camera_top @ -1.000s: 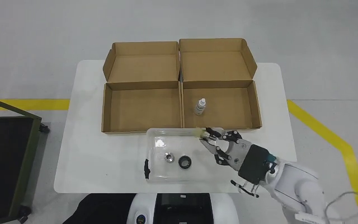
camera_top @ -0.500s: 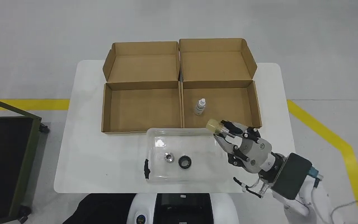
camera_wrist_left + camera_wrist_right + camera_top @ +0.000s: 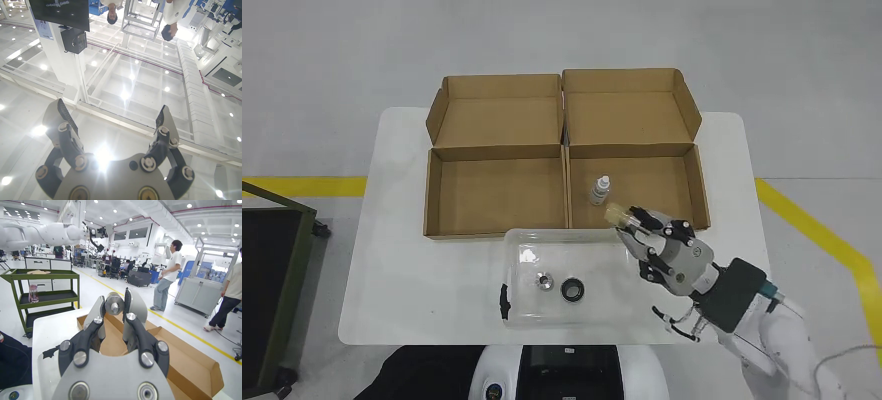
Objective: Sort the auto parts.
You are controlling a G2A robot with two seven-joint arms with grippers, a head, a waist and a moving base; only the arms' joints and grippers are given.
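White table (image 3: 402, 250), right jaws clamping part (image 3: 114, 306) (metal)

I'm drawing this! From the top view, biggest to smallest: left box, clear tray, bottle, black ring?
1. Left box
2. Clear tray
3. Bottle and black ring: look about alike.
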